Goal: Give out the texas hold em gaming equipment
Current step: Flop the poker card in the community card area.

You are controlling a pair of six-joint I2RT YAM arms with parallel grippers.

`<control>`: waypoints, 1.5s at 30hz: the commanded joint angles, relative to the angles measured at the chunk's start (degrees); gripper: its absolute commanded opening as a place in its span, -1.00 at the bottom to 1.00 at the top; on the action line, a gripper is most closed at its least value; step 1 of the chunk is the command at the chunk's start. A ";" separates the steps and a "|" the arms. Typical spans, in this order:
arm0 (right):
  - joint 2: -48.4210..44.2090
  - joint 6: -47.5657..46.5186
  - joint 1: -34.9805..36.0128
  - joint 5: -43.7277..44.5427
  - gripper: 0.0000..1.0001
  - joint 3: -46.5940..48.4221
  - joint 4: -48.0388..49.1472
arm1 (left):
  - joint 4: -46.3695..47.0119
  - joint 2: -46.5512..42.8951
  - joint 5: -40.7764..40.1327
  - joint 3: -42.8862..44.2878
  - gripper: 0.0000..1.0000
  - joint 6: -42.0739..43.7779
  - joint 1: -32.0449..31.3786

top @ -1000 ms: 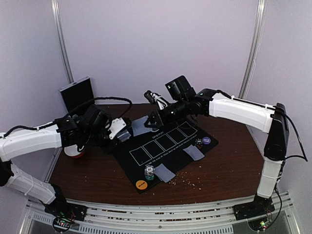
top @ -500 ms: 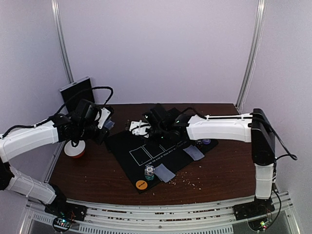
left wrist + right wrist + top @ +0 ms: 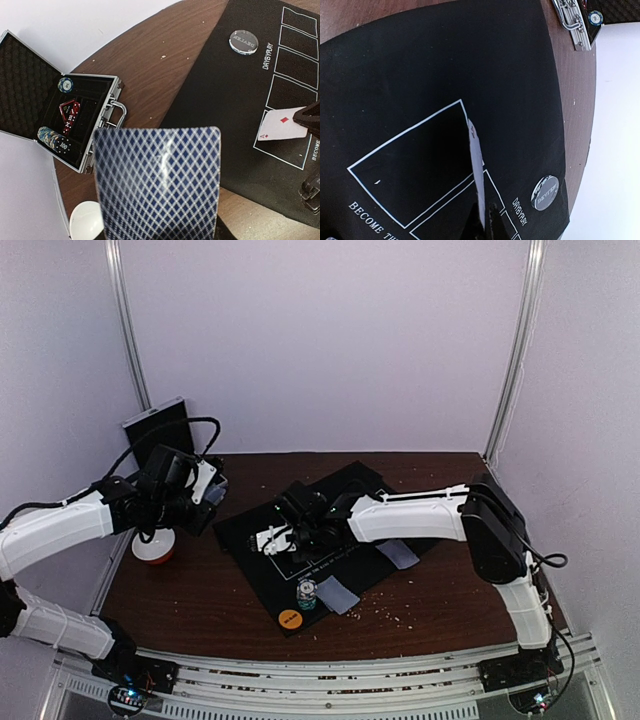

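Observation:
My left gripper [image 3: 205,495] is shut on a stack of blue diamond-backed playing cards [image 3: 157,182] and holds it above the table's left side; its fingers are hidden behind the cards. My right gripper [image 3: 285,537] is shut on one card, an ace of diamonds [image 3: 281,125], held low over the left boxes of the black mat [image 3: 345,485]. That card shows edge-on in the right wrist view [image 3: 477,167]. A clear dealer disc [image 3: 243,41] lies on the mat's far corner. A chip stack [image 3: 307,592], an orange disc [image 3: 290,619] and face-down cards [image 3: 338,595] lie at the mat's near edge.
The open silver case [image 3: 50,115] with chips and red dice sits at the far left. The red-and-white bowl [image 3: 155,545] stands under my left arm. Another face-down card pair [image 3: 398,553] lies on the mat's right side. Crumbs dot the wooden table [image 3: 440,590].
My right arm swung left across the mat and lowered, carrying the card to the left boxes. My left gripper drew back to the left with its cards.

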 commanded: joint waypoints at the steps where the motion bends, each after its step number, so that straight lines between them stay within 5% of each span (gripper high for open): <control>1: 2.39 -2.78 0.59 -3.05 -1.00 2.50 -5.39 | 2.96 -1.19 0.61 -0.28 -0.19 0.81 0.64; 19: 2.70 -7.19 1.33 -3.56 -1.00 4.50 -11.34 | 2.83 -1.82 1.23 -0.48 -0.20 1.43 0.98; 45: -3.15 -6.82 2.02 -4.83 -0.25 4.59 -13.44 | 1.87 -3.18 1.12 -0.38 -0.19 1.86 1.28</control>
